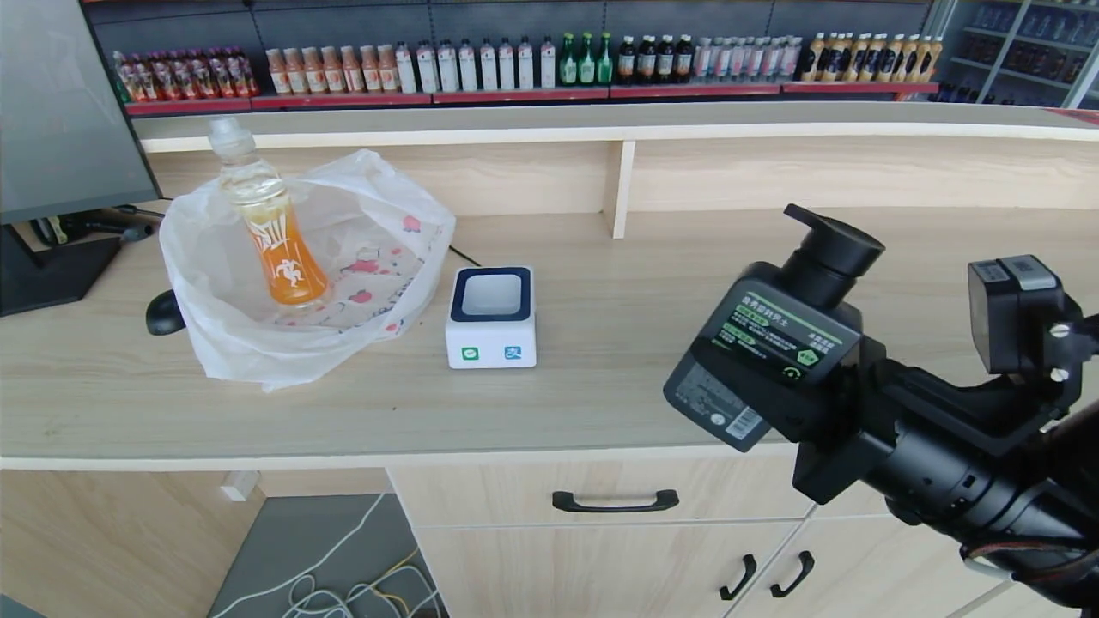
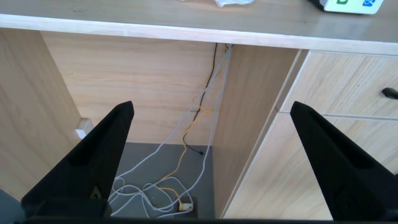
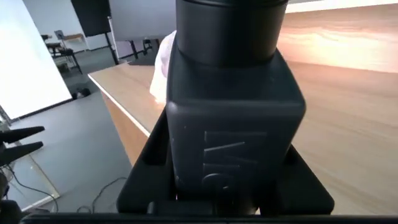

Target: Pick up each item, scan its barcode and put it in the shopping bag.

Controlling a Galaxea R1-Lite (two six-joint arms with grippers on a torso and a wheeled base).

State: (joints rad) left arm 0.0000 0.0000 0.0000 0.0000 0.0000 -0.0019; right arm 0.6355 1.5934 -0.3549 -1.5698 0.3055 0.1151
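**R gripper clamped on pump bottle; L gripper spread, empty**

Right gripper [image 1: 846, 408] sits closest, at the near-right, its fingers clenched on the lower body of a black pump bottle [image 1: 773, 343]. Bottle is tilted, pump head pointing up and away. Its label side faces up, w/ a barcode [image 1: 743, 422] at the low end. It hangs over the front edge of the wooden counter [image 1: 601, 283], right of the scanner and well apart from it. Right wrist view confirms the grip: dark fingers press both sides of the bottle body [image 3: 233, 124].

Left gripper [image 2: 211, 162] is low, in front of the open bay under the counter. Its fingers [image 2: 93, 162] are wide apart w/ nothing between them. Loose cables [image 2: 180, 168] hang and coil on the floor in that bay.

Below the counter front are drawers w/ black handles [image 1: 615, 500].

Mid-counter stands the white scanner [image 1: 491, 318], window facing up. Just left of it lies the shopping bag [image 1: 300, 275], thin white plastic, mouth open. An orange drink bottle [image 1: 273, 232] stands inside, leaning slightly, cap end sticking out the top. A black mouse [image 1: 163, 313] touches the bag's left edge. A monitor [image 1: 60, 112] stands at the far left.

Beyond the counter's raised back ledge, a red shelf [image 1: 515, 64] carries a long row of drink bottles.
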